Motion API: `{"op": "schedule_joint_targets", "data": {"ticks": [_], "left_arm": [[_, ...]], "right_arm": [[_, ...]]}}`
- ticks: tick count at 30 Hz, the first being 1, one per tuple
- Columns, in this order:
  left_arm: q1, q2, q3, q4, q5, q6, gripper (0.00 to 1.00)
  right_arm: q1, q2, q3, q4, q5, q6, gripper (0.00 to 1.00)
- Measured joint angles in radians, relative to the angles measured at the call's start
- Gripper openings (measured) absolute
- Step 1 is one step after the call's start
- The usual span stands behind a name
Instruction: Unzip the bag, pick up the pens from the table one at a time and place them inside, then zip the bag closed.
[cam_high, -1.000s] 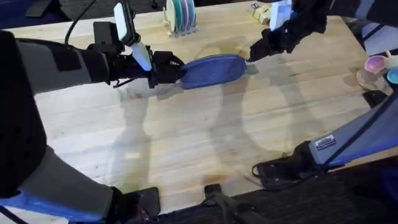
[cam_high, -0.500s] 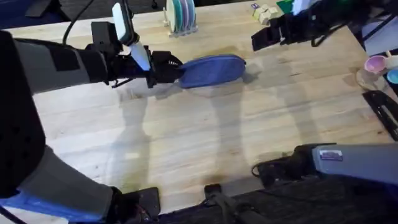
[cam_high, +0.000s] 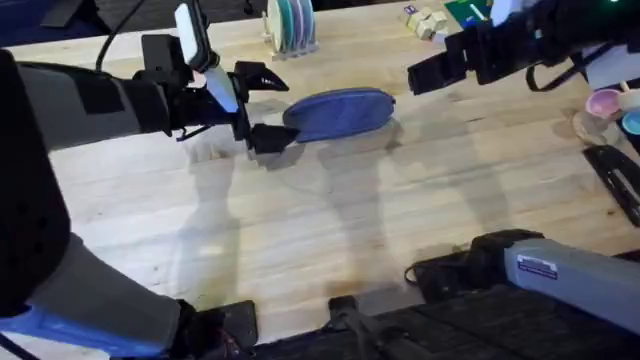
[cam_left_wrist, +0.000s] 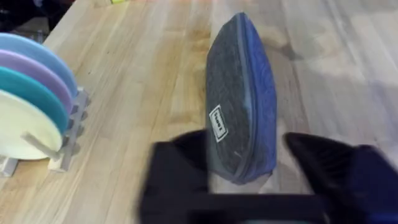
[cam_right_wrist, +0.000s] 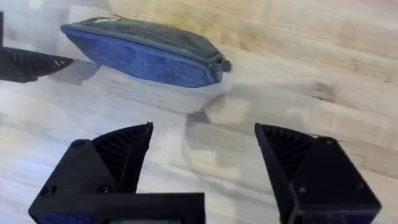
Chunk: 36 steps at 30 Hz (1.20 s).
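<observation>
The blue-grey bag (cam_high: 338, 113) stands upright on the wooden table (cam_high: 330, 220), its zipper shut and the small dark pull tab (cam_right_wrist: 224, 64) at its right end. My left gripper (cam_high: 268, 108) is open at the bag's left end, one black finger on each side of that end (cam_left_wrist: 242, 149). My right gripper (cam_high: 430, 75) is open too and hangs above the table, up and to the right of the bag, with nothing between its fingers (cam_right_wrist: 205, 134). From the right wrist, the bag (cam_right_wrist: 143, 50) sits well beyond the fingertips. The pens are out of view.
A rack of coloured plates (cam_high: 290, 25) (cam_left_wrist: 31, 106) stands behind the bag, close to my left gripper. Small blocks (cam_high: 425, 20) sit at the back right. A pink bowl (cam_high: 603, 103) and a dark object (cam_high: 610, 165) lie at the right edge.
My left gripper was shut on the bag's left end and has opened. My right gripper has left the bag's right end, moving up and to the right. The bag stayed put.
</observation>
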Motion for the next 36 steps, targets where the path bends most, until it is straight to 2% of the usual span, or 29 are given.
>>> {"op": "schedule_joint_targets", "data": {"ticks": [11,15,19,22,26,36], "left_arm": [[0.004,0.000,0.000,0.020,0.000,-0.003,0.995],[0.024,-0.040,0.000,0.015,-0.024,-0.048,0.995],[0.047,-0.181,0.000,0.014,-0.111,-0.157,0.993],[0.049,-0.294,0.000,-0.026,-0.176,-0.223,0.993],[0.045,-0.422,0.000,-0.141,-0.272,-0.283,0.993],[0.043,-0.689,0.000,-0.422,-0.496,-0.505,0.995]], "right_arm": [[0.000,0.001,0.000,0.018,0.057,-0.036,0.998],[0.000,0.001,0.000,0.011,0.110,-0.040,0.997],[0.000,0.001,0.000,-0.003,0.151,-0.043,0.998],[0.000,0.001,0.000,-0.004,0.165,-0.043,0.998],[0.000,0.001,0.000,-0.004,0.173,-0.043,0.998],[0.000,0.001,0.000,-0.005,0.176,-0.043,0.998]]}}
